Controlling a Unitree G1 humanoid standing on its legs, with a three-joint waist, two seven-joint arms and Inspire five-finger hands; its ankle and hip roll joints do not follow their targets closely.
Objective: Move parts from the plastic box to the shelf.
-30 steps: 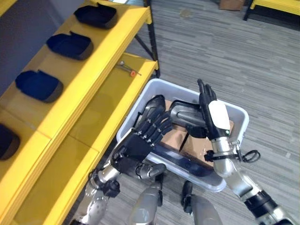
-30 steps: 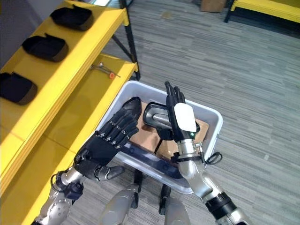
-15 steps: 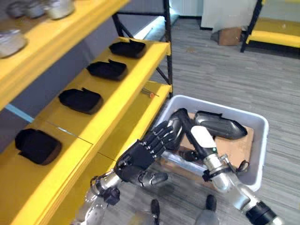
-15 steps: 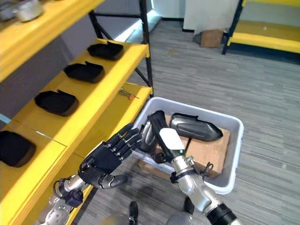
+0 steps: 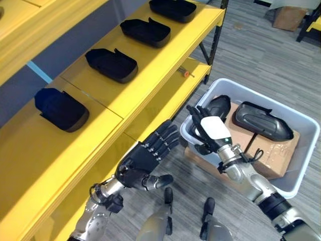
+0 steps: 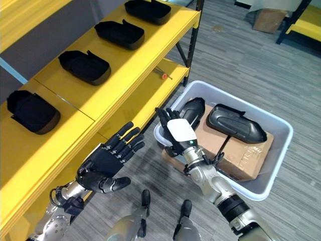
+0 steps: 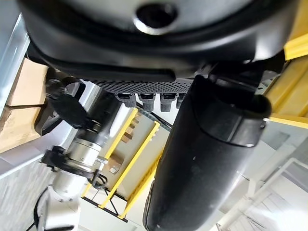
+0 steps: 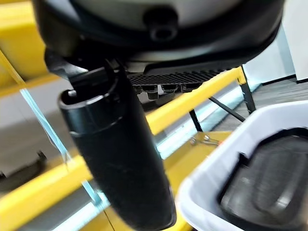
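Over the near left corner of the plastic box, right hand raised with straight fingers spread, white-covered back up, holding nothing, fingertips above the rim beside the nearer of two dark moulded parts. That part propped in the box's left corner, tilted against the wall; the second part flat on cardboard cartons in the box, just right of the first, the two close but whether touching cannot be told.

Lower and to the left, above the floor and in front of the yellow shelf, left hand open as well, fingers fanned toward the box, thumb stuck out sideways, empty, well apart from the box rim.

On the middle shelf board, four dark tray-shaped parts in a row, apart from one another: nearest, next, third, farthest by the black upright.

On the lower shelf board, close to that upright, a small metal tool with an orange tip.
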